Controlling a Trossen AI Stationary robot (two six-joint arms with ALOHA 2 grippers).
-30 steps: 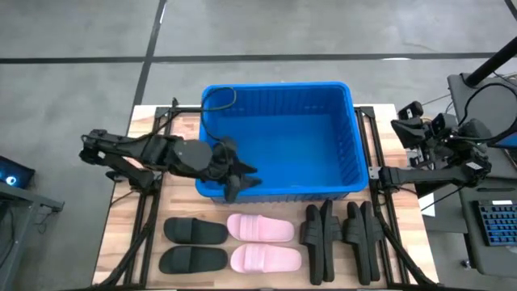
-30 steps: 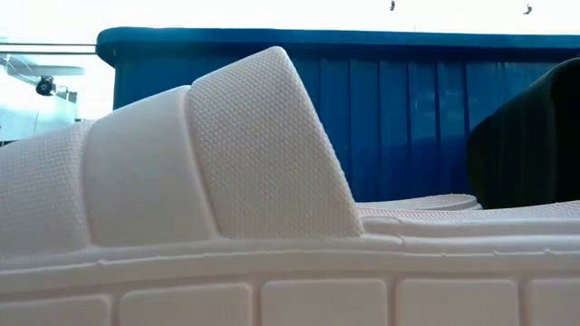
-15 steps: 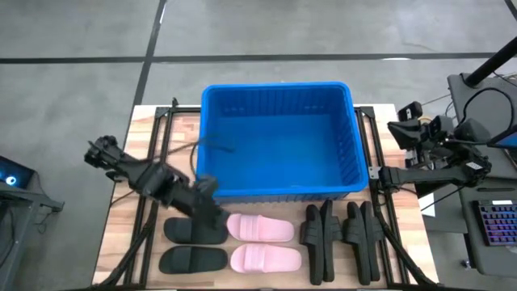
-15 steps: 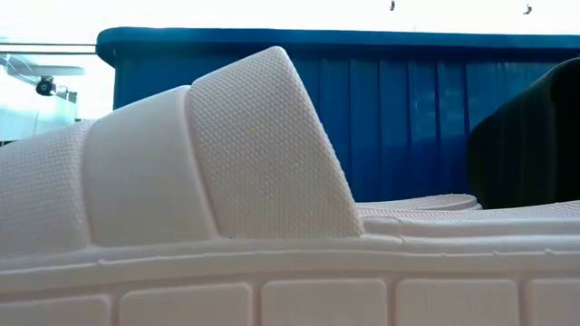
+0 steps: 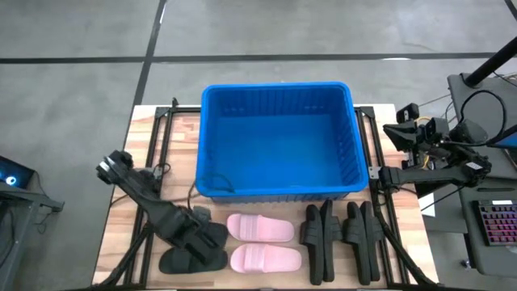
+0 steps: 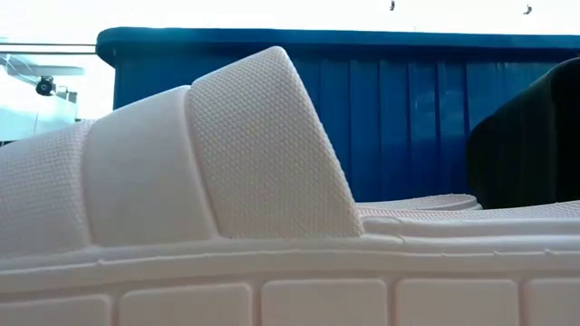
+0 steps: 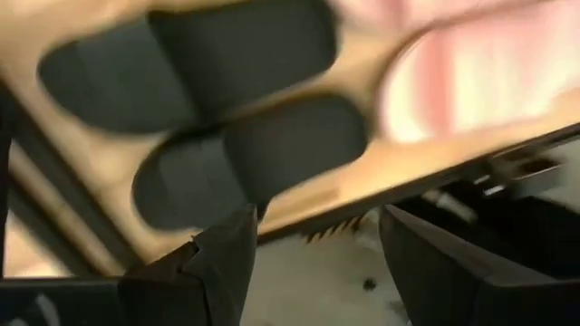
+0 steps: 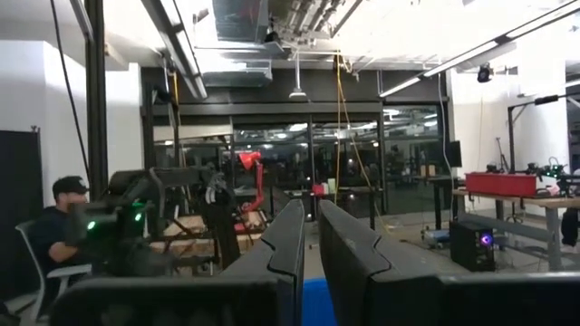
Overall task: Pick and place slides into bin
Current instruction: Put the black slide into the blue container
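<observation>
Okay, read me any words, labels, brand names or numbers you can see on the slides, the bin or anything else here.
None can be read.
Pink slides: textured strap in the low view, no lettering.
Black slides: no markings visible.
Blue bin: plain ribbed walls, no label.
Keyboard beside the table: keys too small to read.
Room in the right wrist view: no legible signs.

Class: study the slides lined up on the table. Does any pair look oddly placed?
Yes. The two black pairs on the right stand on edge, pressed together, while the pink pair and left black pair lie flat.
</observation>
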